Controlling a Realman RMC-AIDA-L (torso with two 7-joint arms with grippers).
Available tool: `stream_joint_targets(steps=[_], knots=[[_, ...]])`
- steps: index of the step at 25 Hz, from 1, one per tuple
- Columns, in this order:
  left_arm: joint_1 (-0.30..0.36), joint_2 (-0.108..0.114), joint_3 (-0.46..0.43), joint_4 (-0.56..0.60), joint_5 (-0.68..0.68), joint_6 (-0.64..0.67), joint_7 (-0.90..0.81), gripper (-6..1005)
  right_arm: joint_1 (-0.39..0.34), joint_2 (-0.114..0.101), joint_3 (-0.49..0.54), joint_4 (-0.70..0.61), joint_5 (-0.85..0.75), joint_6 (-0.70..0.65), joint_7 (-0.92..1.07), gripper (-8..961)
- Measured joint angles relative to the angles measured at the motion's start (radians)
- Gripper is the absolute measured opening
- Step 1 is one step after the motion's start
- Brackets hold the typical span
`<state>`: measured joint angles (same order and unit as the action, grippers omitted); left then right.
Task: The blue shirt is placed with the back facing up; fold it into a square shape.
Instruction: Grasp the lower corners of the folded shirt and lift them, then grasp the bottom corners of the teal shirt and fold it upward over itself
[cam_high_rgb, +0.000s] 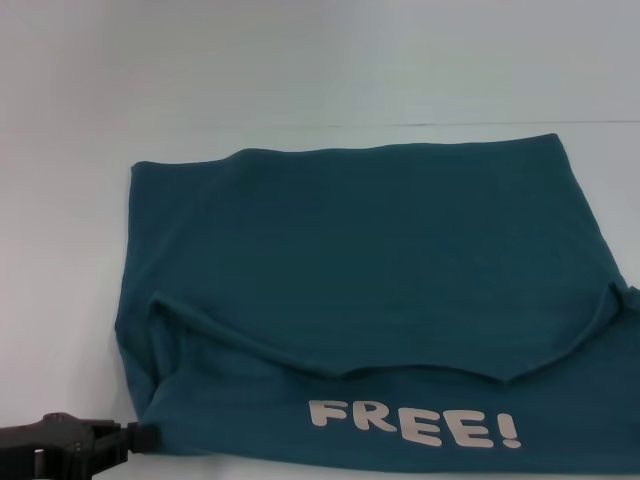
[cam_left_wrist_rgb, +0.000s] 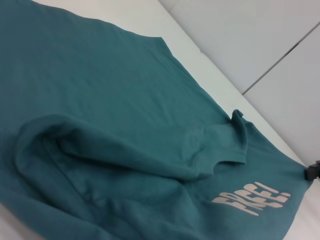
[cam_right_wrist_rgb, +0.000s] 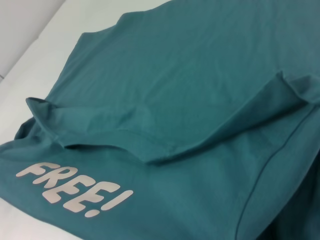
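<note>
The blue shirt (cam_high_rgb: 370, 250) lies spread on the white table (cam_high_rgb: 60, 260), teal-blue and much wider than my grippers. A layer of it is folded over, and its loose curved edge (cam_high_rgb: 400, 368) runs across the near part. Below that edge a strip shows white letters "FREE!" (cam_high_rgb: 413, 425). The left wrist view shows the shirt (cam_left_wrist_rgb: 100, 100) with the rolled fold, and the right wrist view shows the shirt (cam_right_wrist_rgb: 200, 75) and the letters (cam_right_wrist_rgb: 75, 192). My left gripper (cam_high_rgb: 140, 437) is at the shirt's near left corner, touching its edge. A black part (cam_left_wrist_rgb: 312, 171), likely my right gripper, shows at the near right corner.
White table surface runs to the left of the shirt and behind it. A thin seam line (cam_high_rgb: 480, 125) crosses the far background. The shirt's right side reaches the edge of the head view.
</note>
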<state>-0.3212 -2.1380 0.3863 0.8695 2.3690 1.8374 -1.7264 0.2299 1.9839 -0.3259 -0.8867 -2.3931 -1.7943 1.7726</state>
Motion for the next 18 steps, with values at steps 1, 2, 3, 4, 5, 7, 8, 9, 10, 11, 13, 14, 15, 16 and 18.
stream_joint_targets(steps=[1, 2, 3, 4, 5, 7, 8, 9, 10, 11, 13, 14, 15, 16, 18], knots=[[-0.001, 0.000, 0.000, 0.001, 0.002, 0.000, -0.002, 20, -0.003, 0.000, 0.008, 0.000, 0.000, -0.007, -0.001, 59], [-0.003, 0.001, -0.002, 0.002, 0.006, 0.000, -0.006, 20, -0.004, 0.000, 0.014, 0.000, 0.000, -0.012, -0.001, 59], [-0.004, 0.002, -0.005, 0.003, 0.008, -0.001, -0.008, 20, -0.005, 0.000, 0.021, 0.000, 0.000, -0.017, -0.002, 60], [-0.005, 0.003, -0.009, 0.004, 0.009, -0.003, -0.009, 20, -0.005, 0.000, 0.025, 0.000, 0.001, -0.019, -0.003, 60], [-0.008, 0.005, -0.012, 0.004, 0.009, -0.003, -0.010, 20, -0.004, 0.001, 0.028, 0.000, 0.002, -0.019, -0.004, 61], [-0.014, 0.007, -0.015, 0.005, 0.009, -0.003, -0.012, 20, 0.003, 0.001, 0.029, 0.000, 0.003, -0.018, -0.004, 62], [-0.018, 0.008, -0.016, 0.005, 0.007, -0.004, -0.013, 20, 0.010, 0.000, 0.029, 0.000, 0.003, -0.017, -0.003, 62], [-0.023, 0.010, -0.016, 0.005, 0.003, -0.006, -0.016, 20, 0.017, 0.000, 0.031, 0.000, 0.003, -0.014, -0.001, 62], [-0.030, 0.011, -0.017, 0.005, -0.002, -0.009, -0.018, 20, 0.024, -0.001, 0.033, 0.000, 0.004, -0.011, 0.000, 63], [-0.039, 0.013, -0.019, 0.004, -0.009, -0.013, -0.020, 20, 0.036, -0.005, 0.038, 0.001, 0.006, -0.006, -0.001, 63], [-0.069, 0.017, -0.033, 0.001, -0.016, -0.026, -0.023, 20, 0.065, -0.012, 0.048, 0.011, 0.010, 0.006, -0.009, 64], [-0.089, 0.020, -0.045, -0.002, -0.019, -0.034, -0.024, 20, 0.082, -0.016, 0.051, 0.019, 0.011, 0.016, -0.012, 65], [-0.110, 0.023, -0.060, -0.007, -0.019, -0.048, -0.027, 20, 0.101, -0.021, 0.055, 0.028, 0.012, 0.030, -0.013, 65], [-0.135, 0.026, -0.075, -0.016, -0.021, -0.064, -0.031, 20, 0.124, -0.026, 0.061, 0.035, 0.013, 0.046, -0.013, 65], [-0.181, 0.036, -0.091, -0.041, -0.025, -0.112, -0.047, 20, 0.167, -0.029, 0.073, 0.047, 0.018, 0.087, -0.013, 66]])
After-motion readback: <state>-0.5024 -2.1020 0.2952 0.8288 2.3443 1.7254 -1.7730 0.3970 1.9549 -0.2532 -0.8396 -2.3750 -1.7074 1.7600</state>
